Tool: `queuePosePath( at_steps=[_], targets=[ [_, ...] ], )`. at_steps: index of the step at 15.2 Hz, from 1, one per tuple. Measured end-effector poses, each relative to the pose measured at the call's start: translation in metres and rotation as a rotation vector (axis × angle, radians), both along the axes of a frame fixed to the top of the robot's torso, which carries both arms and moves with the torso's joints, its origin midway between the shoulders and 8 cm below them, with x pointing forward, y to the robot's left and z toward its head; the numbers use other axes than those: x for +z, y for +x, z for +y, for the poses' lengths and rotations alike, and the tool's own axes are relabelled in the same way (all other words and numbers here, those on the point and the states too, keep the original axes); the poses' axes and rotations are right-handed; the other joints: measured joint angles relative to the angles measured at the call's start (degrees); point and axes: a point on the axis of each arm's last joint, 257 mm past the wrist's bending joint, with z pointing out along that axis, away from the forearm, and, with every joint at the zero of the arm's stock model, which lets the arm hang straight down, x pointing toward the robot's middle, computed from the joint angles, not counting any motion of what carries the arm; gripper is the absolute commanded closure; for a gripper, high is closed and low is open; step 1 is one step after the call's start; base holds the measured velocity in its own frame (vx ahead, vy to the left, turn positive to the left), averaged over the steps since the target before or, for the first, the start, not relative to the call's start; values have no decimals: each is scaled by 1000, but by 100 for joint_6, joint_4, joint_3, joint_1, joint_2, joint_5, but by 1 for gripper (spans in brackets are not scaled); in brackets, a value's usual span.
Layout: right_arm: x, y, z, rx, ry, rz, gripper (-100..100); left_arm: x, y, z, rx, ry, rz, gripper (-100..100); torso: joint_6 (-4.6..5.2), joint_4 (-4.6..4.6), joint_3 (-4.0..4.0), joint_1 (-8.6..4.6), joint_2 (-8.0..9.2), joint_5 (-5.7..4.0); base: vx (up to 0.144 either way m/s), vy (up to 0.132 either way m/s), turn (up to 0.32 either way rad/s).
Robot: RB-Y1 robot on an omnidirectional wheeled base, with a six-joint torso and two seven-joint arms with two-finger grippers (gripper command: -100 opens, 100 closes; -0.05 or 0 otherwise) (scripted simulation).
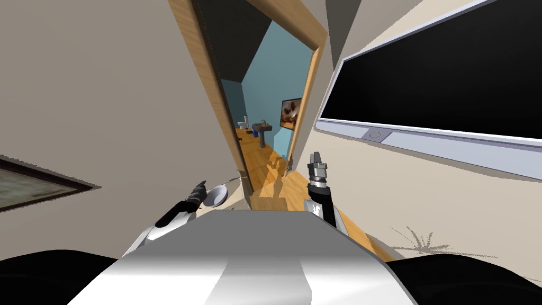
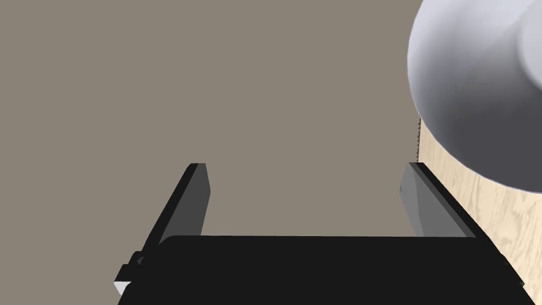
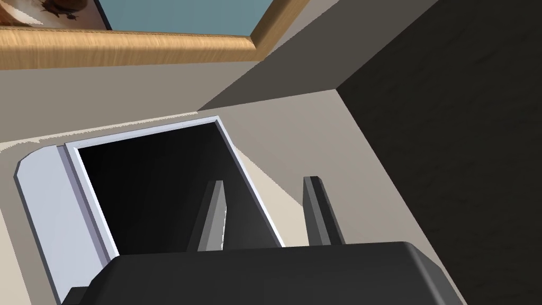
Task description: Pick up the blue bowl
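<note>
Two fingers of the left gripper stand wide apart with nothing between them, facing a flat grey-brown wall. The bowl, pale grey here rather than blue, is just outside one finger, ungrasped, on a light wood surface. In the head view it shows at lower centre, left of the door frame. The right gripper, right of centre, has a narrower gap and holds nothing. Past the frame a wood floor runs into a blue-walled room with a sink and toilet. A black TV spans the upper right.
</note>
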Motion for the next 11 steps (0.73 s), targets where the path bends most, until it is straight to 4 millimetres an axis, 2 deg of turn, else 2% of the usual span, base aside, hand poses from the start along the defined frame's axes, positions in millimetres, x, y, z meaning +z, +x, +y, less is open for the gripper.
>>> queuePosePath(
  at_steps=[2, 6, 11],
  targets=[
    [0, 0, 0, 0, 0, 0, 0, -16, -10, 10, 28, -24, 47, -100, 0, 1, 3, 2, 5, 0, -4, -2, -69],
    [0, 0, 0, 0, 0, 0, 0, -37, -32, 17, 72, -67, 124, -100, 0, 2, 5, 2, 8, 1, -7, 0, -88],
    [0, 0, 0, 0, 0, 0, 0, -74, -72, 27, 150, -148, 253, -100, 2, 1, 2, -3, 3, 0, 12, -8, -149]
  ],
)
